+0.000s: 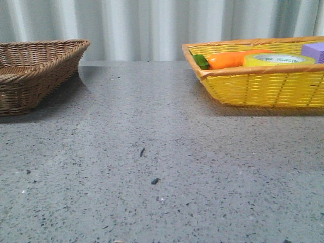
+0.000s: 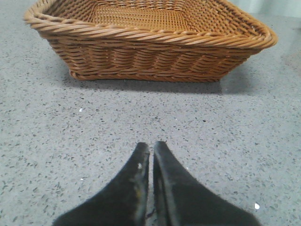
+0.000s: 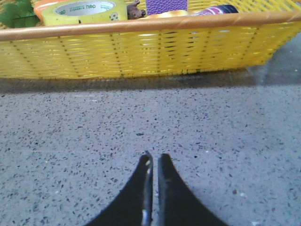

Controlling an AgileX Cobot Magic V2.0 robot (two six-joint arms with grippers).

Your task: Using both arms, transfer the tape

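The tape (image 1: 277, 59), a yellow translucent roll with a white printed core, lies flat in the yellow basket (image 1: 263, 86) at the back right, between an orange carrot (image 1: 233, 58) and a purple block (image 1: 315, 50). In the right wrist view the tape (image 3: 84, 11) sits behind the yellow basket's near wall (image 3: 141, 47). My right gripper (image 3: 154, 159) is shut and empty, low over the table in front of that basket. My left gripper (image 2: 151, 147) is shut and empty, facing the brown wicker basket (image 2: 150, 52). Neither gripper shows in the front view.
The brown wicker basket (image 1: 35, 71) stands at the back left and looks empty. The yellow basket also holds a green leaf (image 3: 19, 14), a small brown item (image 3: 134, 10) and a dark bottle-like item (image 3: 218, 9). Small dark specks (image 1: 154, 180) lie on the grey stone tabletop.
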